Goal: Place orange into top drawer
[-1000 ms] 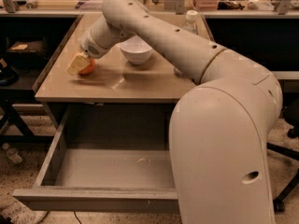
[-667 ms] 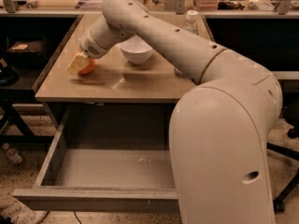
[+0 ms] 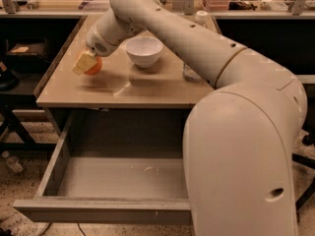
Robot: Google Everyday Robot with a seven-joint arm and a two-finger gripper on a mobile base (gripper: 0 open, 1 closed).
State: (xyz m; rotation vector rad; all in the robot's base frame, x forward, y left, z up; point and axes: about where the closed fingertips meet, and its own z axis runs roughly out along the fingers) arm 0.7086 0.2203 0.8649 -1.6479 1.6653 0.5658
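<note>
Grey metal top drawer (image 3: 118, 178) pulled wide open below tan flat-topped bench (image 3: 147, 90). Tool (image 3: 84, 62), pale yellowish pads, clamped on round glossy orange (image 3: 95, 67) over bench's near-left area, orange near white round bowl (image 3: 143, 50), apart from it. Orange outside drawer.

Arm (image 3: 187, 33) extends fwd and left from base (image 3: 246, 156), wrist angled down. Gripper (image 3: 87, 64) at arm's far-left end, clamped on orange (image 3: 95, 67).

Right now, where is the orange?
In the camera view, the orange is at the gripper, over the left part of the tabletop, left of the white bowl.
</note>
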